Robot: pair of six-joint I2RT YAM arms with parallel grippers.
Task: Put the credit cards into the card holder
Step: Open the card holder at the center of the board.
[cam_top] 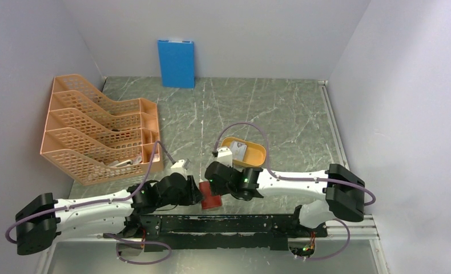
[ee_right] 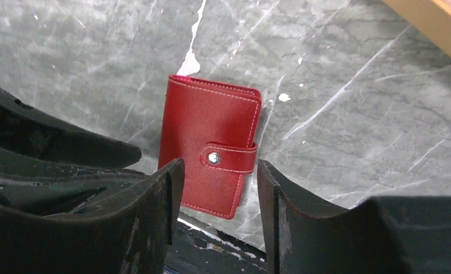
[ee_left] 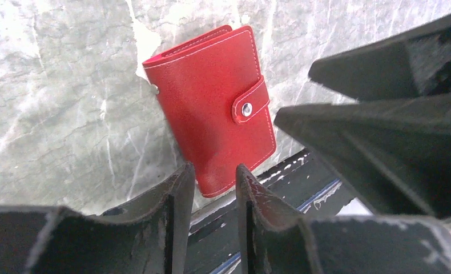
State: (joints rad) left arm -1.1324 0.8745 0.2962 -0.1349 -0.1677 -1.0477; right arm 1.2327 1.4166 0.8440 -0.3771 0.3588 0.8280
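Note:
The card holder (cam_top: 212, 200) is a closed red wallet with its snap tab fastened, lying flat on the marble table near the front edge; it also shows in the left wrist view (ee_left: 212, 108) and the right wrist view (ee_right: 209, 142). My left gripper (cam_top: 197, 194) (ee_left: 213, 174) hovers at its near corner, jaws apart, nothing between them. From the other side my right gripper (cam_top: 214, 182) (ee_right: 220, 168) stands over the wallet's lower end, open and empty. A pale credit card (cam_top: 238, 149) lies in the yellow-orange tray (cam_top: 258, 157) behind.
An orange mesh file rack (cam_top: 97, 137) fills the left side. A blue board (cam_top: 176, 63) leans on the back wall. A black rail (cam_top: 223, 225) runs along the front edge just below the wallet. The two gripper heads are close together.

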